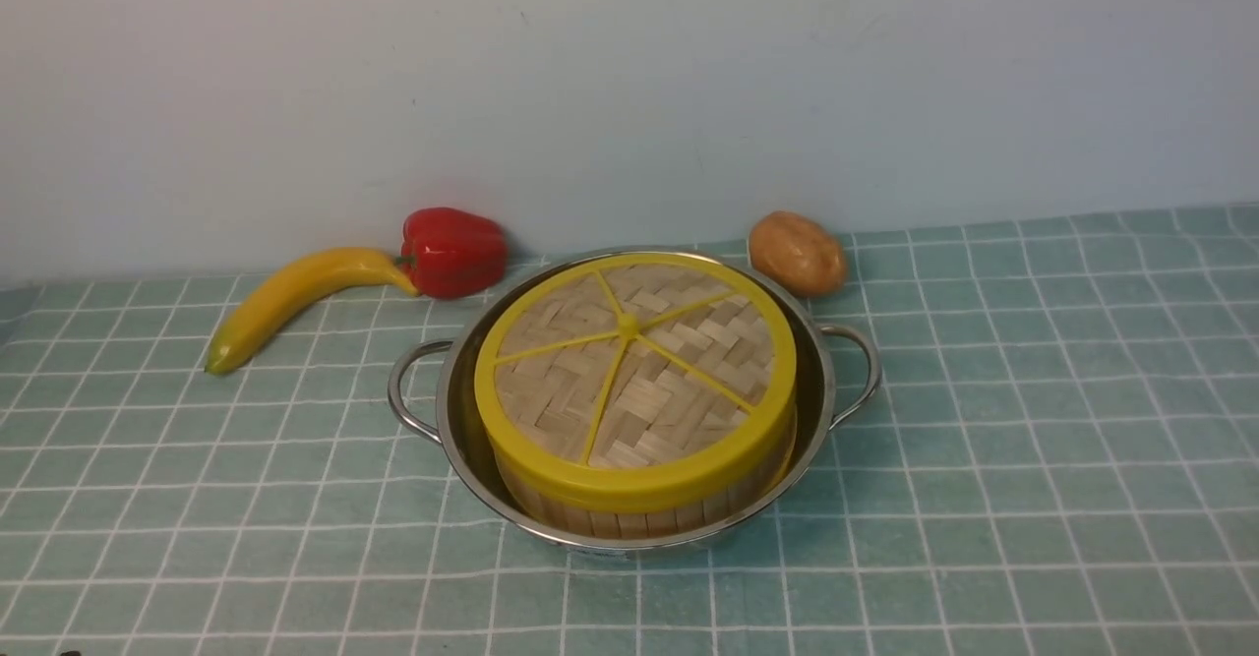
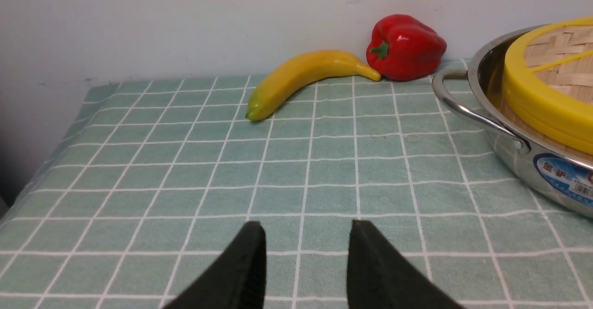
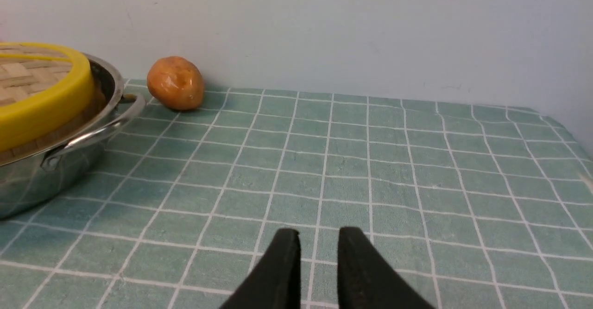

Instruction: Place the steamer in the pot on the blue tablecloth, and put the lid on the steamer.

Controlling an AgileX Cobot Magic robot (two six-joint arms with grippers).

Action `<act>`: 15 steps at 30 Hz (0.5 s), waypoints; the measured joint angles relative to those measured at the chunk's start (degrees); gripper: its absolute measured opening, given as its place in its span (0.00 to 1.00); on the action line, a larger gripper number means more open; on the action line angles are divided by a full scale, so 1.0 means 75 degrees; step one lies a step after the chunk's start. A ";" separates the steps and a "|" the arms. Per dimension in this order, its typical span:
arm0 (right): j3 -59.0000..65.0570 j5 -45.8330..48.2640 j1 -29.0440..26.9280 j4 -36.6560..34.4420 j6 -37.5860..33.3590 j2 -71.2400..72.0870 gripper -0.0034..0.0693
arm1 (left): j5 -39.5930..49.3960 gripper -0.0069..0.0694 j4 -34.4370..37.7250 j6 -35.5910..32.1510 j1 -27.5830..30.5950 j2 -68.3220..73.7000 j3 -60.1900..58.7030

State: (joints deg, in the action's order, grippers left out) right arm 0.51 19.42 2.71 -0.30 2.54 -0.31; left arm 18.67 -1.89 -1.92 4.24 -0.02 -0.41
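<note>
The cloth (image 1: 1033,420), pale teal with thin white squares, covers the whole surface up to the wall. On it, near the middle, sits the pot (image 1: 821,381) — shiny steel, a loop handle on each side, and it is the landmark here. The steamer (image 1: 629,516) stands inside the pot, its slatted wall showing just above the near rim. The lid (image 1: 634,381) lies flat on top of the steamer, yellow rim matching the basket's edge, spokes running out from the hub.

Behind the pot to its left, a banana (image 1: 295,297) lies on the cloth with its stem end touching a red pepper (image 1: 452,251) by the wall. Behind the pot to its right, just beside the rim, rests a potato (image 1: 797,253).

The left hand (image 2: 305,242) hangs over bare cloth on the pot's left, well apart from it — fingers spread, gripping nothing. The right hand (image 3: 318,244) hangs over bare cloth on the pot's right, its fingers parted by a narrower gap, also empty.
</note>
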 joint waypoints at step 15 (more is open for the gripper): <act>0.0000 0.0000 0.0006 -0.0006 0.0000 0.0000 0.30 | 0.0000 0.41 0.0000 0.0000 0.0000 0.0000 0.0000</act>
State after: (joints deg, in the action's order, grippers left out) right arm 0.51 19.42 2.76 -0.34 2.54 -0.31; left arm 18.67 -1.89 -1.92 4.24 -0.02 -0.41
